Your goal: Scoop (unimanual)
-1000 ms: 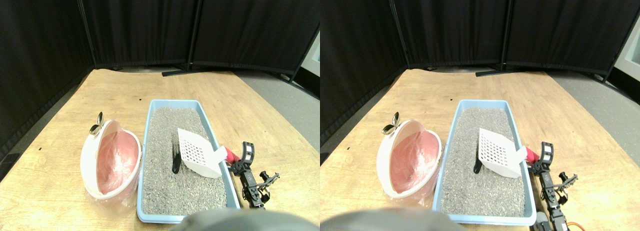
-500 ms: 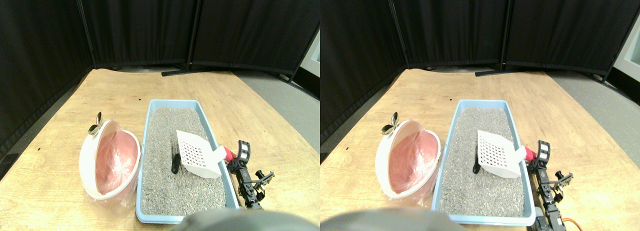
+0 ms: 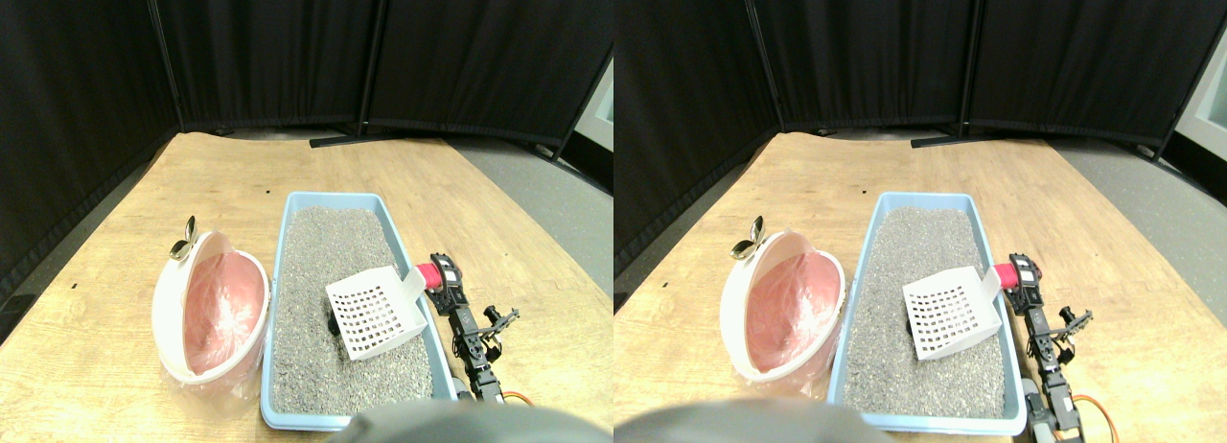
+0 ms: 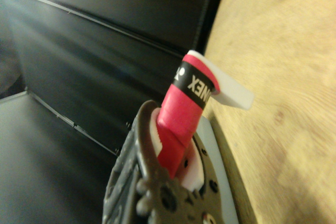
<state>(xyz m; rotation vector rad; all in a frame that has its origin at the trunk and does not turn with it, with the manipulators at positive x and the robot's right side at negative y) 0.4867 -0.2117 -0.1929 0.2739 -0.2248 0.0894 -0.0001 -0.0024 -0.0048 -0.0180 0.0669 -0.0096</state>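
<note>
Nearest, right gripper point(image 3: 443, 282) is clamping the scoop's red-wrapped handle point(image 4: 181, 116) just beside the litter tray's right rim point(image 3: 422, 304). Beyond, white slotted scoop point(image 3: 376, 312) is covering the dark clump point(image 3: 333, 321) mid-tray; risks: handle catching the rim, clump sliding off before reaching the pink-lined bin point(image 3: 213, 307).

The scoop point(image 3: 375, 314) is white with a grid of small square holes; its handle point(image 3: 436, 274) is wrapped red with a black band. The tray point(image 3: 403, 234) is pale blue, its litter point(image 3: 331, 246) speckled grey. The bin point(image 3: 169, 290) is white — lined pink inside. The tabletop point(image 3: 240, 170) is light wood grain; the curtains point(image 3: 288, 50) behind are black.
</note>
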